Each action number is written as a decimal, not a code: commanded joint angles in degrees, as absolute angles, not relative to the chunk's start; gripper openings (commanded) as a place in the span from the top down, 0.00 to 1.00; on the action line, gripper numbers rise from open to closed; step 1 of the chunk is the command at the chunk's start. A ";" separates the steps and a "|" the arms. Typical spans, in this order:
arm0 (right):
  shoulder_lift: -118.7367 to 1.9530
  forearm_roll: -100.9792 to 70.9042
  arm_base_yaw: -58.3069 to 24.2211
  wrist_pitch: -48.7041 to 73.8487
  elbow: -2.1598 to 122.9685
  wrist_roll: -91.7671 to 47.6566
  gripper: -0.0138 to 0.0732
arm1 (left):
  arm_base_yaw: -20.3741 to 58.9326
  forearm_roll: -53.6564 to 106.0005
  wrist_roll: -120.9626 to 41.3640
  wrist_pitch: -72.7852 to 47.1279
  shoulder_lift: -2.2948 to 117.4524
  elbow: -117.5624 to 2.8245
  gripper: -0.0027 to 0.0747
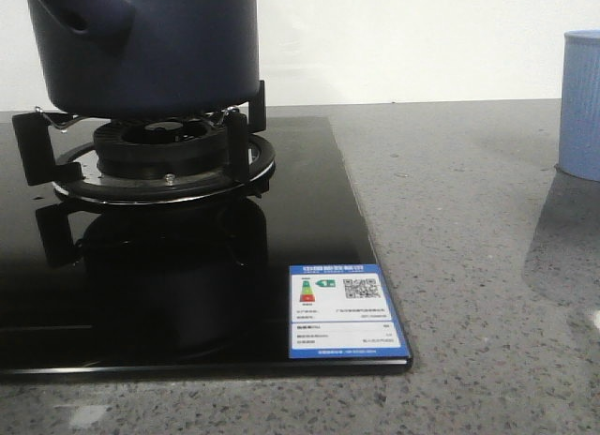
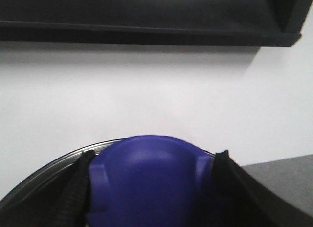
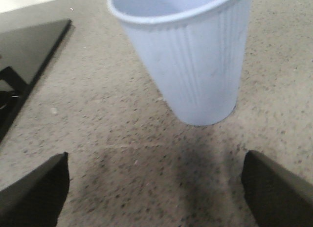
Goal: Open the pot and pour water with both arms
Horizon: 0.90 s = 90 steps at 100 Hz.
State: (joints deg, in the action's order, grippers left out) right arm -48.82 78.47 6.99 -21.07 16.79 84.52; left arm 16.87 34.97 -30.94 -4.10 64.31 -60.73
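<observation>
The dark navy pot [image 1: 141, 51] stands on the gas burner [image 1: 159, 149] at the far left of the front view, its stubby side handle [image 1: 80, 13] pointing left; its top is cut off by the frame. In the left wrist view my left gripper [image 2: 151, 188] is shut on the lid's rounded blue knob [image 2: 151, 173], one finger touching each side, with the lid's silver rim [image 2: 58, 161] behind it. My right gripper [image 3: 156, 188] is open and empty above the counter, a short way from the pale blue ribbed cup [image 3: 188, 56]. Neither gripper shows in the front view.
The black glass hob [image 1: 187, 294] carries a blue-and-white label [image 1: 345, 310] at its front right corner. The cup [image 1: 581, 102] stands on the grey speckled counter at the far right. A dark overhead ledge [image 2: 146, 16] runs along the white wall. The hob's edge [image 3: 24, 46] also shows in the right wrist view.
</observation>
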 commanded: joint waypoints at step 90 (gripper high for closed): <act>-30.59 89.18 7.45 -27.60 15.91 91.97 0.12 | 27.31 36.35 -31.18 4.77 76.79 -62.81 0.45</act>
State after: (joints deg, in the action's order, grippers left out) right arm -30.62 90.48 6.99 -27.20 14.59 91.94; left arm 26.81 35.79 -30.94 -0.81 78.69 -60.73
